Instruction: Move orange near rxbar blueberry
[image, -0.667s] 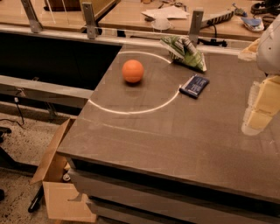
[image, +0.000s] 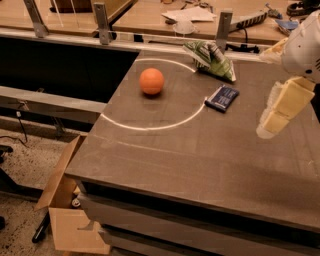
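orange (image: 151, 81) sits untouched on table (image: 165, 150), apart from rxbar blueberry (image: 222, 97), because hand (image: 282, 107) (fingers apart) hangs far right, not yet engaged.

Colours on the grey-brown counter (image: 180, 155)
A vivid orange (image: 151, 81), navy rxbar blueberry (image: 222, 97), green-white bag (image: 211, 60); cream gripper (image: 278, 113) at right.

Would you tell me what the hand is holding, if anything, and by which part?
Nothing; the hand hangs at the right of the table, far from the orange.
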